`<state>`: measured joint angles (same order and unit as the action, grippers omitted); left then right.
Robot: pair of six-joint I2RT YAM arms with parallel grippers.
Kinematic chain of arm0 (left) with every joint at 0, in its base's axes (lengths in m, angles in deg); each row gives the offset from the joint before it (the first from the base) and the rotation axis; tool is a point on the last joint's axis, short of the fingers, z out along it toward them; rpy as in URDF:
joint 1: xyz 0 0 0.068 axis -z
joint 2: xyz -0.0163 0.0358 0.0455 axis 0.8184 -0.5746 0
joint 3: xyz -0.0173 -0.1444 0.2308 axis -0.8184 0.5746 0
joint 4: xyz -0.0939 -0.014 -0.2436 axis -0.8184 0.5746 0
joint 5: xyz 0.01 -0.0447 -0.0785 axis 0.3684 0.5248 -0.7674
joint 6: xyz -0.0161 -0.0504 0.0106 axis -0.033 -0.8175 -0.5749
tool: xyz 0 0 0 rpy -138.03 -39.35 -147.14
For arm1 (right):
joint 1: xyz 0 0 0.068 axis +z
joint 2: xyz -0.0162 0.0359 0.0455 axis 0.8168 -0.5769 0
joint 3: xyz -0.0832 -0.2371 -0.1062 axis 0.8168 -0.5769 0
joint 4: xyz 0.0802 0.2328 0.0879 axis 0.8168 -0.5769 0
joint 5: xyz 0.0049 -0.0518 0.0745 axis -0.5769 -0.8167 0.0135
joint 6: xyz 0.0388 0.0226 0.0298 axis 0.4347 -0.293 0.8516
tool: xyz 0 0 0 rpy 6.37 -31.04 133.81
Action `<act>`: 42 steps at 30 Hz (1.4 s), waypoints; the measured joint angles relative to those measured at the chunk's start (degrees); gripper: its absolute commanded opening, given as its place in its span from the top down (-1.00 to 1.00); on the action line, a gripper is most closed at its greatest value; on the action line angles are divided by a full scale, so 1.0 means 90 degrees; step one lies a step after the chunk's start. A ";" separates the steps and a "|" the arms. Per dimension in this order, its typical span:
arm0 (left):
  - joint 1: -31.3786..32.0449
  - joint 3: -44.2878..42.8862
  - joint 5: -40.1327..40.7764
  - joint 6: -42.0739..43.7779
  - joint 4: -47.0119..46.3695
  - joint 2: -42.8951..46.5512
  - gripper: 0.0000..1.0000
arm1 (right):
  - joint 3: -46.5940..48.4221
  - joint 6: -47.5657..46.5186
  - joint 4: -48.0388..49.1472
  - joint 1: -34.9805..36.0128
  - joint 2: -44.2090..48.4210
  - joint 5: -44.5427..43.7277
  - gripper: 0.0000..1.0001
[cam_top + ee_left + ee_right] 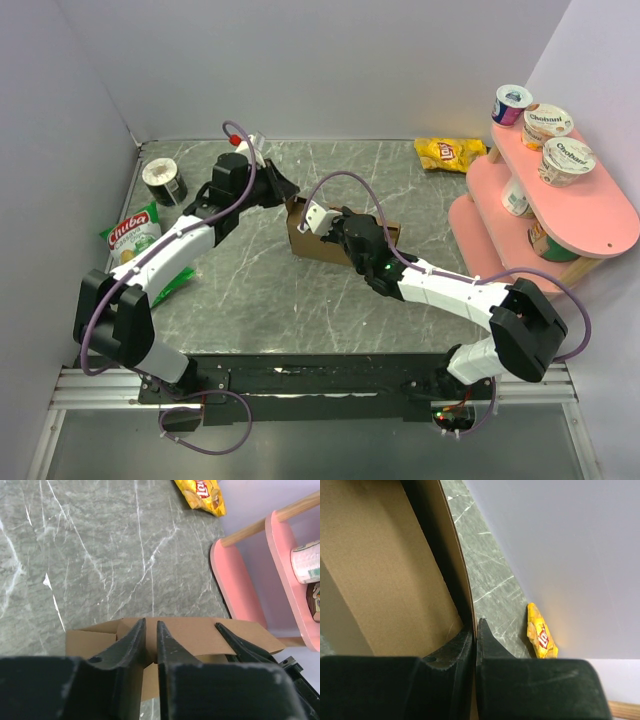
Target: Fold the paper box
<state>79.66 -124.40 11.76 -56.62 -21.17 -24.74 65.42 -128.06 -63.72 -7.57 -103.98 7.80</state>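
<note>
The right gripper (476, 626) is pinching the paper box (300, 238) by one wall. The left gripper (151, 626) is hovering at its left end (fingers nearly together, grip unclear).

paper box (305, 240) half hidden by right arm (440, 285); green bag (130, 235) partly under left arm (175, 250)

Top camera looks down from above the near edge on the whole worktop (280, 290). Both wrist cameras, close up, share the paper box (200, 632) and yellow crisp bag (541, 637).
</note>
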 measured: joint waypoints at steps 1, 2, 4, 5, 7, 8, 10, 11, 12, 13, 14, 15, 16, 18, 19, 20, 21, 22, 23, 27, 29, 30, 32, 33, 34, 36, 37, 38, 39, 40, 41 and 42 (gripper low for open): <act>0.0010 0.0022 0.0017 -0.0007 -0.0053 0.0000 0.77 | 0.0000 0.0000 0.0002 0.0000 -0.0002 -0.0010 0.88; 0.0022 0.0044 0.0051 -0.0027 -0.0107 0.0002 0.81 | 0.0000 0.0000 0.0005 0.0000 -0.0007 -0.0017 0.88; 0.0044 0.0102 0.0104 -0.0051 -0.0211 0.0017 0.86 | -0.0002 -0.0015 0.0015 0.0000 -0.0012 -0.0039 0.88; 0.0046 0.0148 0.0119 -0.0063 -0.0270 0.0029 0.87 | -0.0010 -0.0017 0.0027 0.0000 -0.0012 -0.0046 0.88; 0.0053 0.0296 0.0153 -0.0102 -0.0432 0.0087 0.91 | -0.0051 -0.0022 0.0100 0.0000 -0.0015 -0.0063 0.88; 0.0056 0.0398 0.0163 -0.0117 -0.0544 0.0129 0.91 | -0.0075 -0.0024 0.0143 0.0002 -0.0015 -0.0068 0.88; 0.0058 0.0493 0.0168 -0.0143 -0.0653 0.0170 0.93 | -0.0087 -0.0039 0.0175 0.0002 -0.0015 -0.0070 0.88; 0.0058 0.0561 0.0175 -0.0180 -0.0741 0.0189 0.93 | -0.0087 -0.0039 0.0180 0.0002 -0.0015 -0.0070 0.88; 0.0058 0.0639 0.0192 -0.0233 -0.0823 0.0223 0.94 | -0.0087 -0.0039 0.0182 0.0002 -0.0015 -0.0070 0.88; 0.0058 0.0714 0.0202 -0.0277 -0.0913 0.0255 0.94 | -0.0087 -0.0039 0.0185 0.0002 -0.0017 -0.0070 0.88; 0.0058 0.0792 0.0214 -0.0313 -0.1001 0.0287 0.94 | -0.0087 -0.0039 0.0187 0.0002 -0.0017 -0.0073 0.87; 0.0058 0.0874 0.0226 -0.0374 -0.1081 0.0323 0.94 | -0.0087 -0.0039 0.0189 0.0002 -0.0017 -0.0073 0.88; 0.0058 0.0957 0.0245 -0.0415 -0.1161 0.0359 0.94 | -0.0087 -0.0039 0.0192 0.0005 -0.0017 -0.0070 0.87; 0.0058 0.1071 0.0272 -0.0469 -0.1275 0.0410 0.92 | -0.0087 -0.0039 0.0192 0.0007 -0.0017 -0.0070 0.87; 0.0058 0.1090 0.0279 -0.0503 -0.1294 0.0418 0.85 | -0.0087 -0.0039 0.0194 0.0007 -0.0017 -0.0070 0.87; 0.0061 0.1088 0.0284 -0.0512 -0.1294 0.0418 0.74 | -0.0087 -0.0036 0.0192 0.0007 -0.0017 -0.0070 0.87; 0.0058 0.1083 0.0289 -0.0512 -0.1290 0.0418 0.36 | -0.0087 -0.0036 0.0194 0.0007 -0.0017 -0.0070 0.87; 0.0058 0.1076 0.0289 -0.0510 -0.1277 0.0418 0.23 | -0.0087 -0.0034 0.0194 0.0007 -0.0017 -0.0068 0.86; 0.0058 0.1059 0.0299 -0.0454 -0.1260 0.0418 0.11 | -0.0087 -0.0019 0.0194 0.0007 -0.0017 -0.0070 0.87; 0.0041 0.0916 0.0561 -0.0233 -0.0743 0.0423 -0.49 | -0.0087 0.0019 0.0187 0.0005 -0.0015 -0.0061 0.87; 0.0034 0.0709 0.0726 -0.0044 -0.0308 0.0423 -0.60 | -0.0087 0.0029 0.0187 0.0007 -0.0012 -0.0053 0.87; 0.0034 0.0607 0.0777 0.0090 -0.0117 0.0423 -0.62 | -0.0087 0.0029 0.0185 0.0007 -0.0010 -0.0044 0.87; 0.0000 0.0437 0.0848 0.0294 0.0199 0.0427 -0.70 | -0.0087 0.0029 0.0170 0.0007 0.0005 -0.0017 0.87; -0.0044 0.0369 0.0874 0.0415 0.0328 0.0452 -0.73 | -0.0087 0.0032 0.0148 0.0005 0.0019 0.0002 0.87; -0.0092 0.0338 0.0884 0.0517 0.0454 0.0493 -0.75 | -0.0087 0.0039 0.0126 0.0000 0.0034 0.0027 0.87; -0.0265 0.0338 0.0896 0.0670 0.0629 0.0622 -0.76 | -0.0087 0.0080 0.0068 -0.0012 0.0070 0.0095 0.87; -0.0418 0.0350 0.0903 0.0775 0.0716 0.0721 -0.73 | -0.0083 0.0104 0.0024 -0.0027 0.0090 0.0143 0.87; -0.0512 0.0379 0.0901 0.0823 0.0729 0.0801 -0.65 | -0.0073 0.0126 -0.0017 -0.0039 0.0107 0.0189 0.87; -0.0629 0.0454 0.0906 0.0925 0.0687 0.0918 -0.61 | -0.0063 0.0151 -0.0073 -0.0066 0.0124 0.0262 0.87; -0.0733 0.0561 0.0899 0.0991 0.0651 0.1044 -0.57 | -0.0053 0.0172 -0.0112 -0.0078 0.0136 0.0304 0.87; -0.0794 0.0680 0.0874 0.1066 0.0590 0.1171 -0.44 | -0.0024 0.0194 -0.0168 -0.0097 0.0141 0.0357 0.87; -0.0811 0.0784 0.0811 0.1139 0.0539 0.1280 -0.32 | 0.0007 0.0221 -0.0223 -0.0109 0.0143 0.0401 0.87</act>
<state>72.36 -117.34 19.06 -46.37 -16.32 -13.22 65.48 -126.07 -65.74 -8.55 -102.69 11.40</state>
